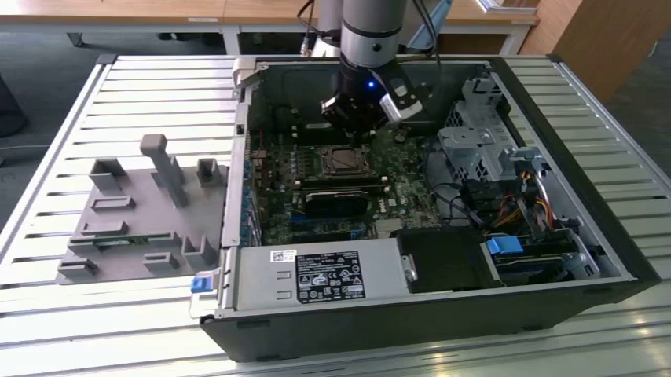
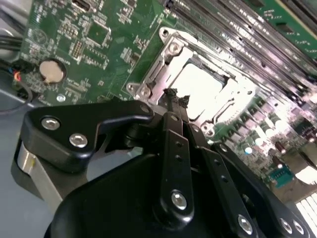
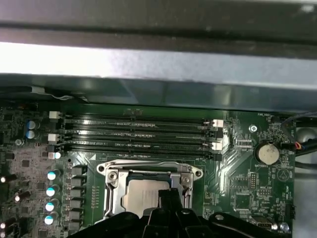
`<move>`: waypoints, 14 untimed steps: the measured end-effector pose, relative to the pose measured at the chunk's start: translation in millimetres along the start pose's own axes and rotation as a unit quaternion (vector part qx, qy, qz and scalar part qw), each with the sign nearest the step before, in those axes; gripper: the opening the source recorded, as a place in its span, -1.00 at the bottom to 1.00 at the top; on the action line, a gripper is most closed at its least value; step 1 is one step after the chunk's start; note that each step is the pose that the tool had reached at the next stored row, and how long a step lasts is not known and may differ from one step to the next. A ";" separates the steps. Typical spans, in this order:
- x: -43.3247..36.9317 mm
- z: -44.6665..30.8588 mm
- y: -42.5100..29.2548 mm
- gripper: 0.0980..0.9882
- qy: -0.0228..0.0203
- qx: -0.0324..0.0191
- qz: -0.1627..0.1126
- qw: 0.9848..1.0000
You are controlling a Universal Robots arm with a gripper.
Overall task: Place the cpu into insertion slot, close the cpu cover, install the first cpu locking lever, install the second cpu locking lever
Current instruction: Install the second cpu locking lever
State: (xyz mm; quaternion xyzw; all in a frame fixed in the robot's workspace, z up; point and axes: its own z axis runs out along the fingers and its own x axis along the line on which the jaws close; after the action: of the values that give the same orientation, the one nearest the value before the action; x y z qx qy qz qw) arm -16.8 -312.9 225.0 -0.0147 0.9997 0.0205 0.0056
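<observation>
1. The cpu point(image 2: 198, 89) already lies flat in the insertion slot point(image 3: 148, 191); its pale metal face shows through the square window of the silvery frame around it, in both wrist views.
2. That frame looks like the cpu cover point(image 2: 163, 64) lying down over the chip, though from these angles I cannot be sure it is fully seated.
3. The gripper point(image 2: 176, 96) hangs just above the slot's edge, jaws drawn together and holding nothing. In the exterior view it point(image 1: 354, 126) stands at about 12 o'clock of the slot point(image 1: 342, 160).
4. Handling, as a judgement: the chip is light, rigid and slick-faced, and the socket contacts beneath it are fragile, so any hold belongs on its opposite edges, never pressing down on its face.
5. The cover is thin, stiff sheet metal, hinged; it would take a push on its rim better than a pinch.
6. The memory slots point(image 3: 138, 134) lie close beside the socket, leaving little room on that side.
</observation>
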 end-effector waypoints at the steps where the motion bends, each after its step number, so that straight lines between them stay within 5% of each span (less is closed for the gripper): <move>1: 0.0 -0.9 0.0 -0.98 0.000 0.000 0.000 1.000; 6: 0.1 -1.2 -5.1 -0.98 0.000 0.000 0.000 1.000; 14: 0.8 -1.9 -27.1 -0.98 0.000 0.000 0.000 1.000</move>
State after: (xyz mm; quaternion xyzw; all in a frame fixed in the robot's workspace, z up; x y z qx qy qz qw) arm -16.8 -340.0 225.8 -0.0147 0.9997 0.0204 0.0056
